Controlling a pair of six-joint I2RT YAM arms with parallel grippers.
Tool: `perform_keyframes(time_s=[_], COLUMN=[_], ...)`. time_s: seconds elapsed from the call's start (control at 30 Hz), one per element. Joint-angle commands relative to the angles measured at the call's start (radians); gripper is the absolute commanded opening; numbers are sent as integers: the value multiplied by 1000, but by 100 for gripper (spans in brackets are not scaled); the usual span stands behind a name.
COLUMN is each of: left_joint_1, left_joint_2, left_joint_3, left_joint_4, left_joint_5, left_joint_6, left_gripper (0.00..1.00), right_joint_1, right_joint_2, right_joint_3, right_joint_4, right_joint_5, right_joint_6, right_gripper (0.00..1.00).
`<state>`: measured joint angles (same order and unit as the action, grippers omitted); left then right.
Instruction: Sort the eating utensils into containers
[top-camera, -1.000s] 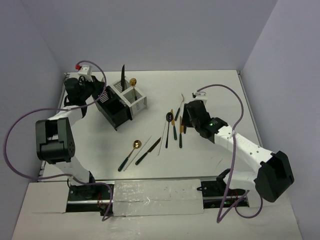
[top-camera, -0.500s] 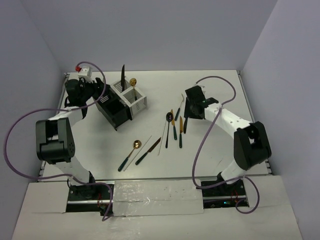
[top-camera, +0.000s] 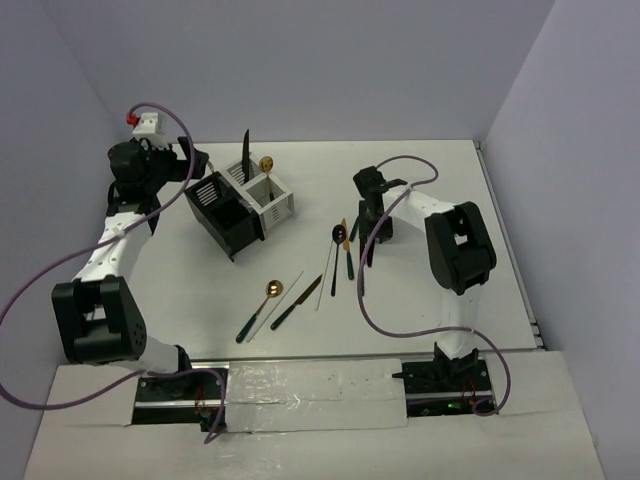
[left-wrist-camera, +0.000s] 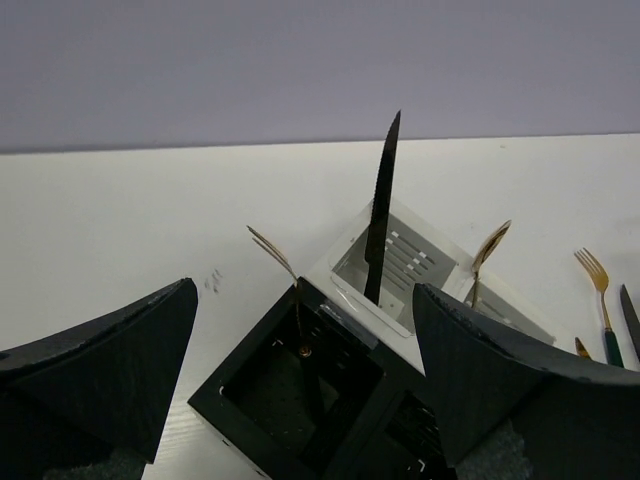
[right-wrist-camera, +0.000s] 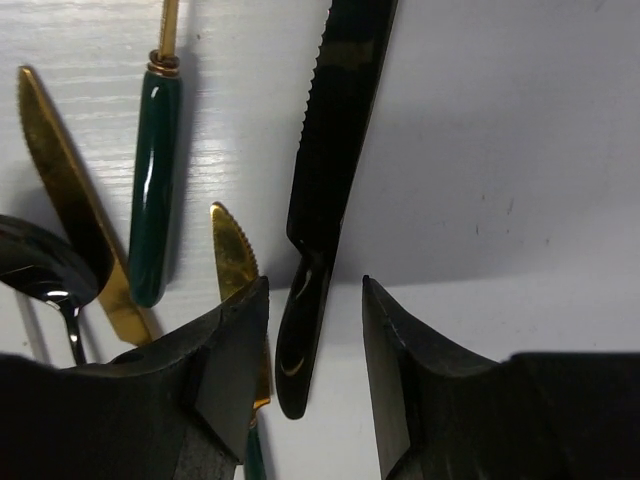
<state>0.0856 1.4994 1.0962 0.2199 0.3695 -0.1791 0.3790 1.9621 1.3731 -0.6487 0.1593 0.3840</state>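
Bright, even light from above fills the top view. The white tabletop (top-camera: 420, 300) looks nearly washed out, and shadows under the arms are faint and soft-edged. The crinkled pale strip (top-camera: 310, 392) at the near edge shines patchily.

In the left wrist view the left gripper's black fingers (left-wrist-camera: 110, 350) are slightly soft, while the upright black knife blade (left-wrist-camera: 382, 210) is crisp.

In the right wrist view the flat-lying black serrated knife (right-wrist-camera: 335, 130) has a broad grey shadow from the gripper above to its right. The glossy dark green handle (right-wrist-camera: 152, 190) carries 1 white highlight streak, and the right gripper's fingers (right-wrist-camera: 235, 340) are murky.
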Motion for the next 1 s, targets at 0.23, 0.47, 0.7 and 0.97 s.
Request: perform_keyframes(time_s=[0.23, 0.47, 0.7, 0.97], left_joint_1=[3, 3, 3, 3], left_joint_2=[-163, -191, -196, -209], left_joint_3=[-35, -41, -39, -41], left_joint_4=[-48, -45, -57, -65], left_joint_5=[51, 46, 45, 39], left_joint_6=[17, 17, 24, 52], left_gripper=[99, 99, 99, 99], right_joint_1=[-48, -58, -69, -68], right_joint_2=[66, 89, 124, 156], right_joint_3=[75, 87, 126, 178], right_joint_4=[-68, -71, -95, -121], right_joint_5=[-12, -63, -84, -76], right_joint_6=[-36, -74, -103, -203], right_gripper=[49, 43, 31, 0])
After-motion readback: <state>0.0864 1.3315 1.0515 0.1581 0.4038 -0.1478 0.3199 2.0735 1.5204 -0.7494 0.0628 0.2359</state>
